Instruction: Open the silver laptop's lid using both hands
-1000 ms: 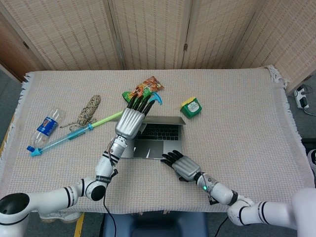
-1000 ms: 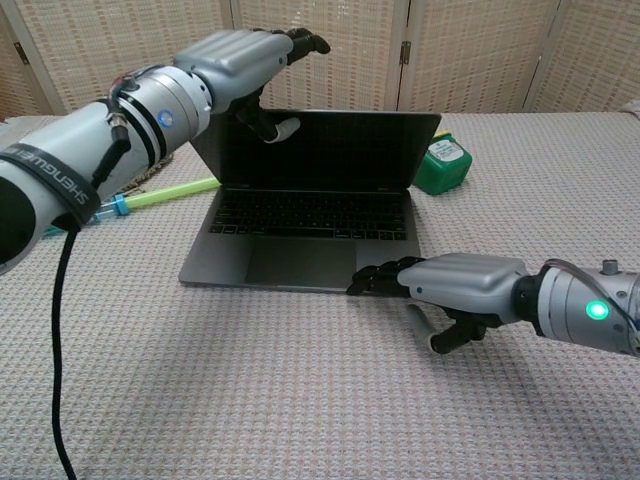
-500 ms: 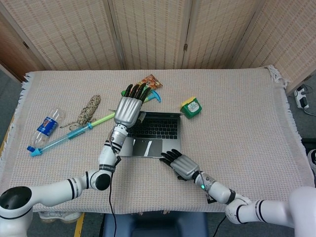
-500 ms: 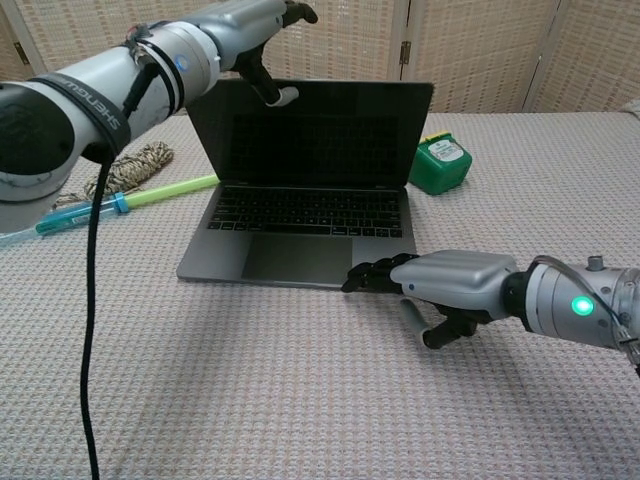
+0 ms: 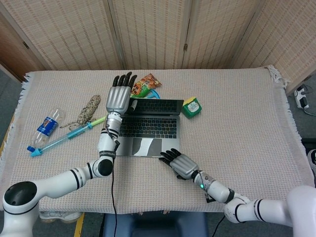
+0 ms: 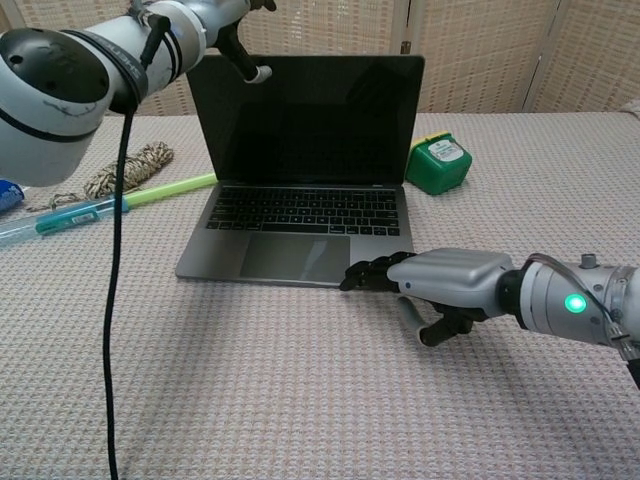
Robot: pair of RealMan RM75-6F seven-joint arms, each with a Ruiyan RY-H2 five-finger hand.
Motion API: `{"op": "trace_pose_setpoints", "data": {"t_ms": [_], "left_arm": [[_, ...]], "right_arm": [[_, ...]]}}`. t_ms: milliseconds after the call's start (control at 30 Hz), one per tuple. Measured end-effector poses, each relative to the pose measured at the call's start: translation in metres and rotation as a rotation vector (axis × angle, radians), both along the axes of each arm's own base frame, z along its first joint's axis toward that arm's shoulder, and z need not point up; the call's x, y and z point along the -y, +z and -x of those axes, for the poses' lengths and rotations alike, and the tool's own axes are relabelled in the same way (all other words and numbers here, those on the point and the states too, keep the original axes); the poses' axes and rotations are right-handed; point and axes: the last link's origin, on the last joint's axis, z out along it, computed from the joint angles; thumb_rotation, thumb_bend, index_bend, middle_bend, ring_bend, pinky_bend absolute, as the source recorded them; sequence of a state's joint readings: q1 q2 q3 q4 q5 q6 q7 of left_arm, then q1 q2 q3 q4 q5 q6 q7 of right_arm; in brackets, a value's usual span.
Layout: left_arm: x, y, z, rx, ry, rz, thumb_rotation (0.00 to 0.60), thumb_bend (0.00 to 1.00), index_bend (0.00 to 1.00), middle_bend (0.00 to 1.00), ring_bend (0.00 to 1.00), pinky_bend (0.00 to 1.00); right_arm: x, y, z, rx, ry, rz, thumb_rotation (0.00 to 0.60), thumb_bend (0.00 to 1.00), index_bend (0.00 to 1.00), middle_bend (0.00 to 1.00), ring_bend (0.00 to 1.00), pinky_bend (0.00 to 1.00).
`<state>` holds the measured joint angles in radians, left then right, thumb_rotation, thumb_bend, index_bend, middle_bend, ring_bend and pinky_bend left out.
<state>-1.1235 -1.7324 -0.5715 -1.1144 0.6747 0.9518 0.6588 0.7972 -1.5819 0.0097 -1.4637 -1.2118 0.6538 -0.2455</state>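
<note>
Left hand (image 5: 118, 95) raised, fingers extended and apart, forearm reaching forward. Right hand (image 6: 432, 279) low, palm down, fingers stretched flat, thumb tucked under.

— What do the arms look like?
— White, black-banded, black cable along the left one.
— The hands?
— Left hand (image 5: 117, 98) and right hand (image 6: 450, 283): silver backs, black fingers (image 6: 365, 275); green wrist light

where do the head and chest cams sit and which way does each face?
Head view: high above the robot, looking down on the table; both arms, left hand at the laptop lid, right hand at its front edge.
Chest view: at chest height, tilted down across the table; right hand and left forearm.
Shared: laptop, right hand, green box.
</note>
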Motion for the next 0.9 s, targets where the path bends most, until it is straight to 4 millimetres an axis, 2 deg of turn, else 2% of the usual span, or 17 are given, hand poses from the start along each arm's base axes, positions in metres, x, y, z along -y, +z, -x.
{"op": "trace_pose_setpoints", "data": {"t_ms": [400,667,900], "left_arm": [[-0.028,0.015,0.015,0.012,0.156,-0.033,0.6,0.43,0.0,0.0,0.0,0.0],[-0.037,0.019,0.023,0.011,0.244,-0.046,0.6,0.43,0.0,0.0,0.0,0.0],[-0.04,0.029,0.04,0.02,0.288,-0.053,0.6,0.43,0.0,0.0,0.0,0.0]], "right_arm": [[0.002,0.0,-0.001,-0.001,0.001,0.005,0.6,0.99,0.0,0.0,0.02,0.0],[0.003,0.002,-0.001,-0.003,0.0,0.014,0.6,0.99,0.0,0.0,0.02,0.0],[0.002,0.003,-0.001,0.006,0.002,0.021,0.6,0.99,0.0,0.0,0.02,0.0]]}}
